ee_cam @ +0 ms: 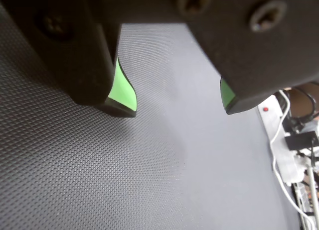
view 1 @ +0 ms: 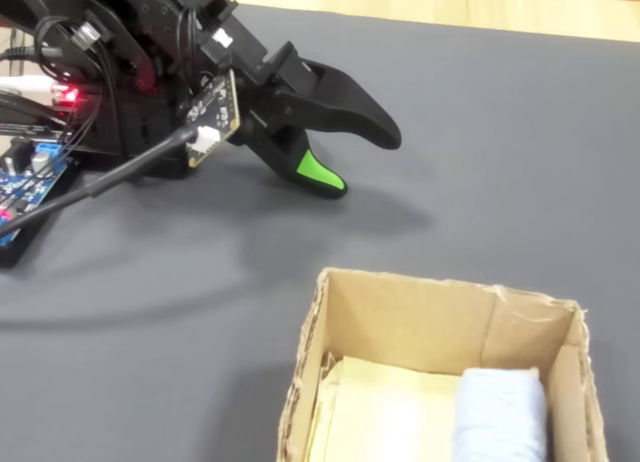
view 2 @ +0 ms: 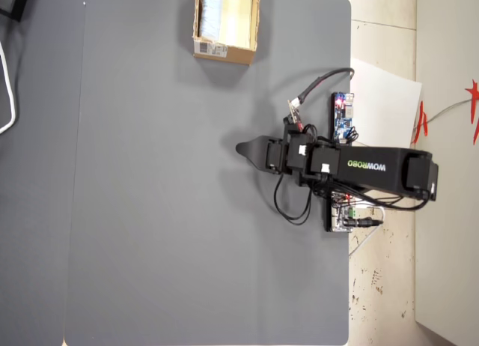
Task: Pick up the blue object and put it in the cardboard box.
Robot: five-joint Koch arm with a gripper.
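The pale blue object lies inside the cardboard box, against its right wall in the fixed view. From overhead the blue object fills the left half of the box, which stands at the mat's top edge with its white label facing down the picture. My gripper hovers low over the bare grey mat, well away from the box, near the arm's base. In the wrist view the gripper is open, green pads apart with only mat between them. Overhead, the gripper points left.
A blue circuit board with lit red lights and cables sits by the arm's base at the mat's right edge. A white power strip with wires lies off the mat. White paper lies on the floor.
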